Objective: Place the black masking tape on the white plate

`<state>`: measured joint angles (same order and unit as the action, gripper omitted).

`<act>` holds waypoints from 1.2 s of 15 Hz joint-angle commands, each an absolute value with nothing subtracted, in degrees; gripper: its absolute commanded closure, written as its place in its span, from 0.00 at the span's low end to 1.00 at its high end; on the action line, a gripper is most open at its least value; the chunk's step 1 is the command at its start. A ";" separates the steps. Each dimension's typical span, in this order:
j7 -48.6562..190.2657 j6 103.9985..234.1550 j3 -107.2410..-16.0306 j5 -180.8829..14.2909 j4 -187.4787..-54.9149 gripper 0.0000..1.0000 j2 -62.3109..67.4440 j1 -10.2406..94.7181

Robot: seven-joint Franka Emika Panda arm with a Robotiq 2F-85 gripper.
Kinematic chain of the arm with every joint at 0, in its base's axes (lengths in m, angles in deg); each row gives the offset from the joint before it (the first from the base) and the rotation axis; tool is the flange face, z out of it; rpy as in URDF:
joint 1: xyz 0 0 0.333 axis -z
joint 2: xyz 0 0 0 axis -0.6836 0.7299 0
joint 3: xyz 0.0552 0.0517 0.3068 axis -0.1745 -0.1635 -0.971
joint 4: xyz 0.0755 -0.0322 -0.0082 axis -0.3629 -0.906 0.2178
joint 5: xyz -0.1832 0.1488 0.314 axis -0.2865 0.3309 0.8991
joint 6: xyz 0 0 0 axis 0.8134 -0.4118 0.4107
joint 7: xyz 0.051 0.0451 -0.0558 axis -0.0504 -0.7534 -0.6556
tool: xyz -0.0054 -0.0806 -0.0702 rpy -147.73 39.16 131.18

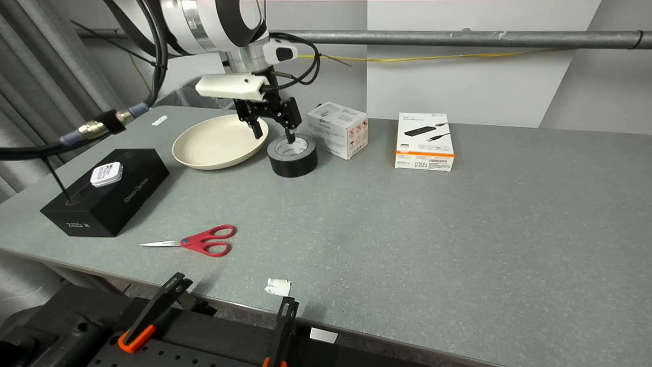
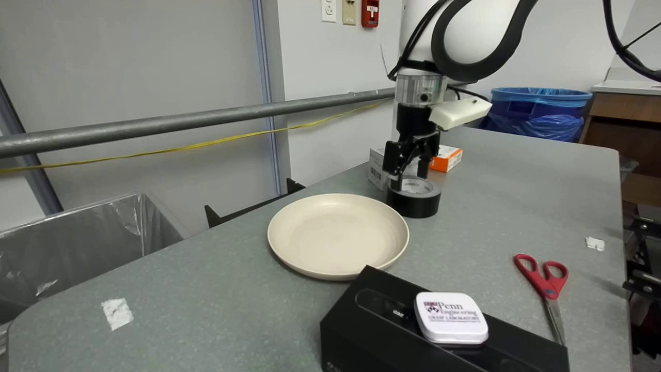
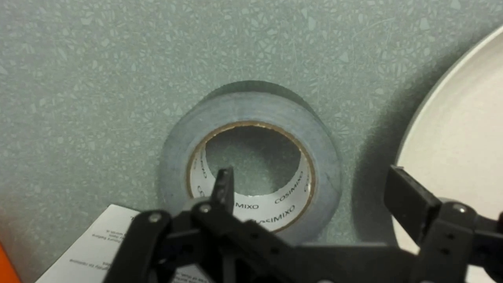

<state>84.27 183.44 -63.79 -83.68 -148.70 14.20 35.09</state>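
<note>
The black masking tape point(image 1: 294, 166) lies flat on the grey table, its hollow facing up. It also shows in an exterior view point(image 2: 414, 206) and in the wrist view point(image 3: 251, 107). The white plate point(image 1: 219, 145) lies close beside it, apart by a narrow gap; it shows too in an exterior view point(image 2: 335, 235) and at the right of the wrist view point(image 3: 467, 133). My gripper point(image 1: 274, 136) points down and is open and empty. In the wrist view point(image 3: 310, 173), one finger is over the tape's hollow and the other is over the plate's near rim. Whether a finger touches the tape cannot be told.
A white box point(image 1: 338, 130) stands right behind the tape. A white and orange box point(image 1: 424, 142) lies further along. A black rectangular box point(image 1: 107, 193) bears a small white tin point(image 1: 107, 174). Red scissors point(image 1: 204, 241) lie near the front. A pipe point(image 1: 458, 37) runs along the wall.
</note>
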 commanded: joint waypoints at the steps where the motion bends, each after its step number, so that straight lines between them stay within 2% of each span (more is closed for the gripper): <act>1: 87.67 182.75 -61.84 -83.95 -143.30 0.00 19.13 33.34; 3: 87.55 182.04 -62.18 -83.01 -141.84 0.00 20.44 33.57; 4: 87.63 182.15 -62.16 -82.95 -141.27 0.25 21.07 33.49; 6: 87.29 181.41 -62.56 -82.19 -140.22 0.34 21.92 33.74; 10: 87.46 180.49 -62.60 -81.52 -138.48 0.67 23.20 33.75; 14: 88.88 179.03 -62.37 -80.65 -137.21 0.95 23.35 33.60; 18: 89.50 177.35 -62.26 -80.70 -138.49 0.94 20.27 33.15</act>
<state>87.93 179.62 -62.98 -81.14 -138.93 22.42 34.29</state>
